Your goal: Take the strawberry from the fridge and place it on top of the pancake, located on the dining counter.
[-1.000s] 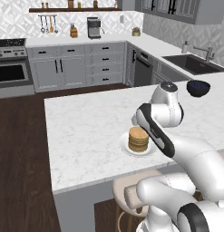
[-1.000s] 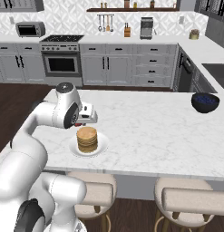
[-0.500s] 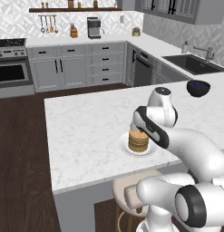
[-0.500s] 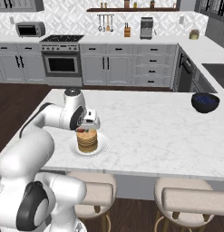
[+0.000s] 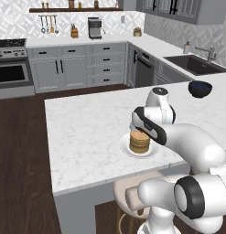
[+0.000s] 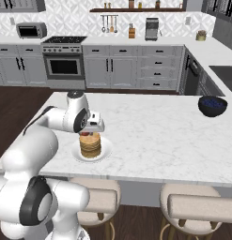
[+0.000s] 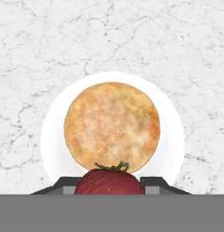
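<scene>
Gripper (image 6: pixel 90 132) lowered, strawberry (image 7: pixel 109 181) above pancake (image 7: pixel 112 125).

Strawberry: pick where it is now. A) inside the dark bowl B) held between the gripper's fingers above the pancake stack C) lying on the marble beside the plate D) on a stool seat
B: the strawberry sits between the gripper fingers, over the pancake stack.

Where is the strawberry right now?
The strawberry sits in the shut gripper, just above the pancake on its white plate; the right base view shows it over the dining counter.
</scene>
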